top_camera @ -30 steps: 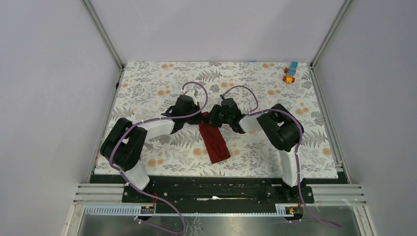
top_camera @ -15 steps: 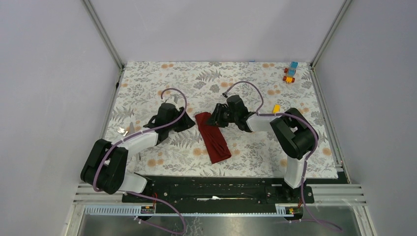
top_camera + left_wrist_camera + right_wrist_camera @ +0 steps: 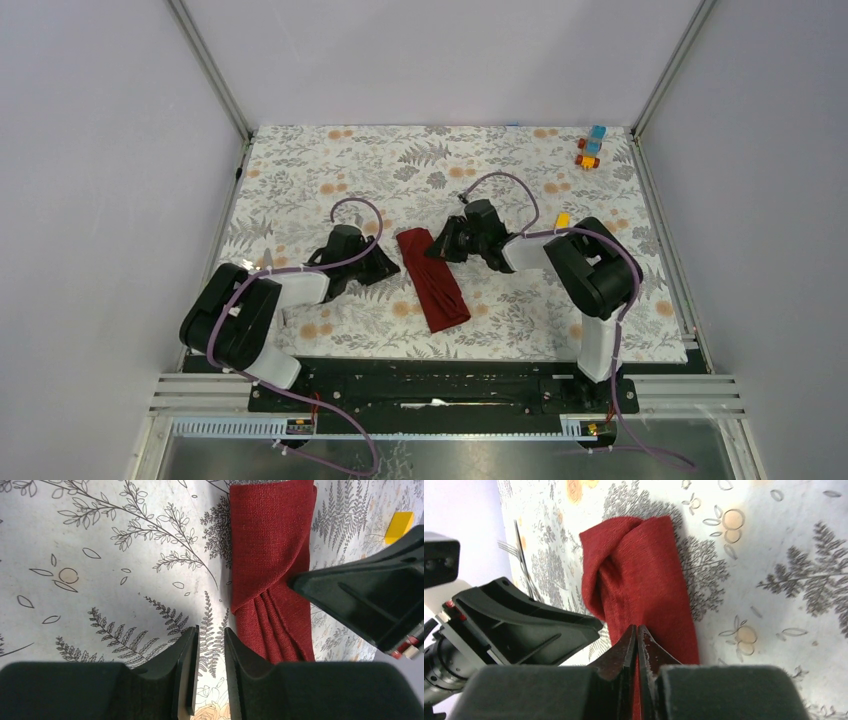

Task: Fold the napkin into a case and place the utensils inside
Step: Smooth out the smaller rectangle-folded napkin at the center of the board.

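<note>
The dark red napkin (image 3: 432, 278) lies folded as a narrow long case on the flowered tablecloth, slanting from far left to near right. It also shows in the left wrist view (image 3: 270, 545) and the right wrist view (image 3: 644, 580). My right gripper (image 3: 438, 246) is at the far end's right edge, its jaws shut and empty just above the cloth (image 3: 638, 635); pleats run out from its tip. My left gripper (image 3: 386, 268) hovers over bare tablecloth just left of the napkin, jaws a narrow gap apart and empty (image 3: 211, 645). A slim metal utensil (image 3: 522, 542) lies far off; I cannot tell which.
A yellow block (image 3: 562, 219) lies right of the right gripper and shows in the left wrist view (image 3: 400, 526). A small stack of orange, blue and yellow toy blocks (image 3: 590, 151) stands at the far right corner. Frame walls (image 3: 215, 80) bound the tablecloth.
My left gripper has let go of the napkin's far end and drawn back to the left and nearer. The right gripper stays at the far end. The napkin lies flatter.
</note>
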`<state>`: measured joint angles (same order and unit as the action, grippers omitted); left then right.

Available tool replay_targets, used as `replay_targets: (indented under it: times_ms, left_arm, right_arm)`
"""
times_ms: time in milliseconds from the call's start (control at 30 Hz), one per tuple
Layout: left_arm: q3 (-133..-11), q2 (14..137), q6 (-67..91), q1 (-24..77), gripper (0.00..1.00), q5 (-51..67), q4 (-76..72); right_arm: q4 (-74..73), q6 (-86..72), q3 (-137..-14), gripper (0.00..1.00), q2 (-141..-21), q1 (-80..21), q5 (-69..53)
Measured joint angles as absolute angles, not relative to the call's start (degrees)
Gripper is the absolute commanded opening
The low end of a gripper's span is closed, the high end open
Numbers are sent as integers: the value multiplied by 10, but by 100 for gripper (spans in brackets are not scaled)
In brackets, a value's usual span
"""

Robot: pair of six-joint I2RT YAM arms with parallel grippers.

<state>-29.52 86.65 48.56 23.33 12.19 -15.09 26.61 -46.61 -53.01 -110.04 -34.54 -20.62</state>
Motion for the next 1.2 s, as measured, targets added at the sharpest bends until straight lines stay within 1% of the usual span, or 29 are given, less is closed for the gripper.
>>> replay_targets:
  times_ms: [67, 133, 167, 333, 400, 500, 633, 800, 1000, 1033, 1133, 1200]
  left_arm:
    - [-298, 867, 487, 231, 34, 122, -147]
    - [-307, 867, 489, 223, 39, 121, -135]
    - [-312, 868, 490, 217, 40, 121, -130]
    - [-359, 892, 495, 193, 44, 121, -124]
    - [-380, 910, 496, 190, 44, 124, -129]
    - [-413, 948, 496, 191, 38, 137, -139]
    - [-427, 988, 496, 196, 37, 150, -151]
    - [-439, 1004, 493, 208, 41, 155, -159]
    - [-441, 1002, 483, 211, 52, 149, -160]
    - [-440, 999, 481, 211, 53, 148, -159]
    - [-427, 982, 478, 209, 57, 148, -158]
    - [-414, 964, 475, 207, 59, 148, -151]
  right_arm:
    - [286, -484, -533, 9, -1116, -340, -209]
    - [301, -499, -537, 9, -1135, -335, -214]
    - [305, -505, -539, 9, -1143, -334, -218]
    - [323, -528, -571, 3, -1174, -333, -234]
    - [329, -534, -587, 2, -1186, -333, -236]
    - [339, -544, -606, 1, -1204, -333, -238]
    - [349, -560, -627, 1, -1229, -333, -248]
    - [362, -579, -657, 1, -1256, -346, -247]
    - [372, -596, -656, 14, -1259, -349, -229]
    - [373, -596, -655, 17, -1259, -349, -229]
    - [372, -585, -643, 33, -1250, -349, -232]
    - [338, -557, -631, 42, -1221, -350, -232]
